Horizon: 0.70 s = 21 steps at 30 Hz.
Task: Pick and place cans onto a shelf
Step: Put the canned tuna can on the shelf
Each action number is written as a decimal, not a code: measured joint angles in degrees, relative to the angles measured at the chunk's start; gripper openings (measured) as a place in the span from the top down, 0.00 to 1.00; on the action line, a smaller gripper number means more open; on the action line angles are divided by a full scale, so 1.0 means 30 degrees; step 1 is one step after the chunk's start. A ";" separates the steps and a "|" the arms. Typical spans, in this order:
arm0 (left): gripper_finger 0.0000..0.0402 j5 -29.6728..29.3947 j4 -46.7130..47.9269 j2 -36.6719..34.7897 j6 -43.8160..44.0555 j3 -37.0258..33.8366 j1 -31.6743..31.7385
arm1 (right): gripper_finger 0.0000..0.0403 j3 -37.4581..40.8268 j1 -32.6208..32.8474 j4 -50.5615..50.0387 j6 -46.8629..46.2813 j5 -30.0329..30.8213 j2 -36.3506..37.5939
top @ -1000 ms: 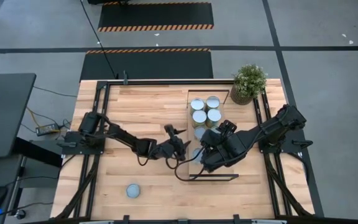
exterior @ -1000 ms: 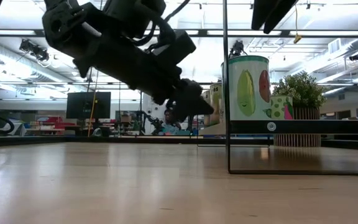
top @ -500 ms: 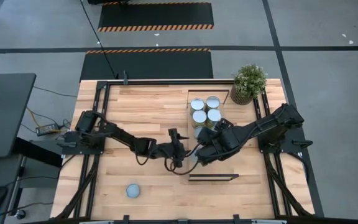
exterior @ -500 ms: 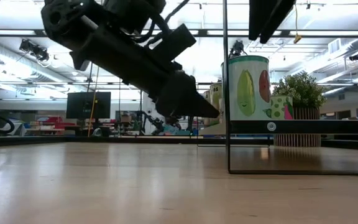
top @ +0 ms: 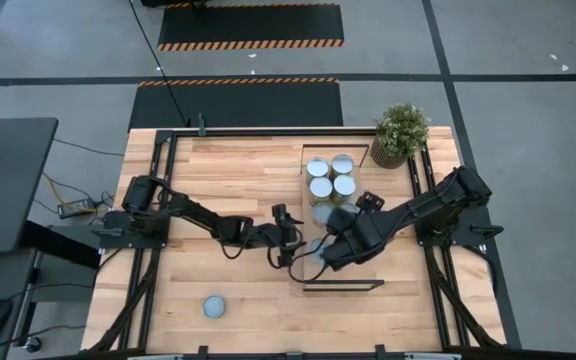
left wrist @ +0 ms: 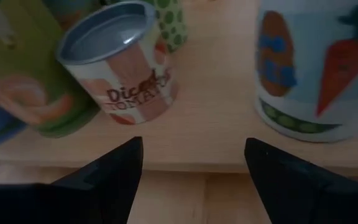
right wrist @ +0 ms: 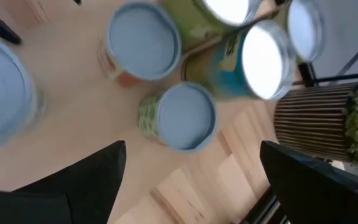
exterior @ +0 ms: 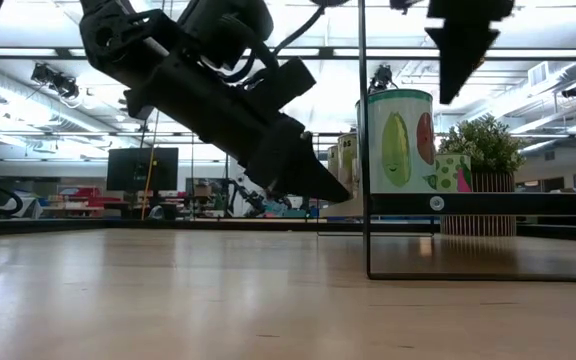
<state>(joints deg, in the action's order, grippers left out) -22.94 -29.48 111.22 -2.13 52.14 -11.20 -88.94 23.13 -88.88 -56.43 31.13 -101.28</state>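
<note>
Hovering open and empty beside the shelf (top: 343, 284), both grippers (top: 290, 240) (top: 330, 250) crowd; the left should retreat toward seven o'clock for the stray can (top: 214, 306).

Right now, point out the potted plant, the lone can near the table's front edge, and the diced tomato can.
potted plant (top: 400, 130), high view, on its green foliage.
lone can (top: 214, 306), high view, on its round pale top.
diced tomato can (left wrist: 132, 87), left wrist view, on its label.
</note>
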 joint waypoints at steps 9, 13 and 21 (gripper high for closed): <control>0.28 0.1225 0.3057 -0.1480 -0.0123 -0.0047 -0.0915 | 0.12 0.3187 0.0719 0.2222 -0.0305 -0.0281 0.2293; 0.28 0.1113 0.4242 -0.2255 -0.0029 -0.0016 -0.1247 | 0.12 0.5236 0.0970 0.4747 -0.0310 -0.0008 0.4006; 0.28 0.1298 0.7369 -0.4028 0.0131 -0.0023 -0.1972 | 0.12 0.9417 0.1160 0.9959 0.2013 0.1143 0.6665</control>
<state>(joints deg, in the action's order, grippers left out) -19.05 -7.38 99.13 -1.74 52.07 -17.12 -60.68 26.61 -59.01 -50.39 34.56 -81.28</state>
